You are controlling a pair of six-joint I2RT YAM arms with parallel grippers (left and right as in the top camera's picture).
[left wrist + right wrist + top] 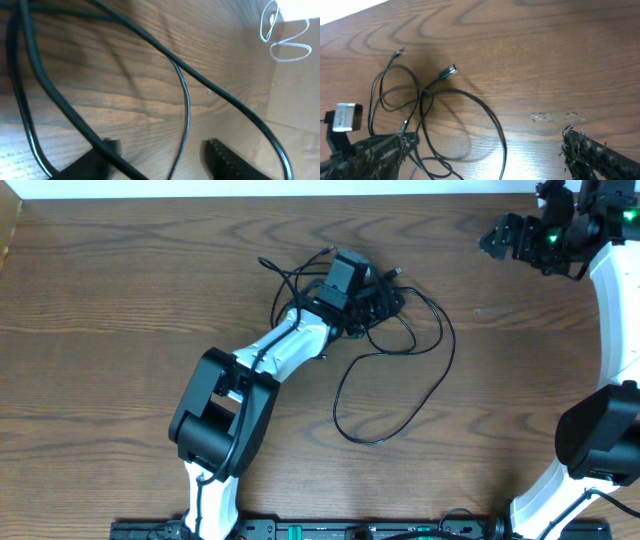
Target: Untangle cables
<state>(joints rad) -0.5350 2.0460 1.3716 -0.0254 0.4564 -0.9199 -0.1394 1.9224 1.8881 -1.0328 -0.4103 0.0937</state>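
Brown wood surface [120, 300], black cable [451, 340] tangled around 12 o'clock, left pincer [383, 305] closing over it, right pincer [497, 238] at 2 o'clock, wide open

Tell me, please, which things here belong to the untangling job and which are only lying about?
Job:
black cable
thin white cord, visible only from the left wrist

Not the job:
wooden table
pale scuff marks on it
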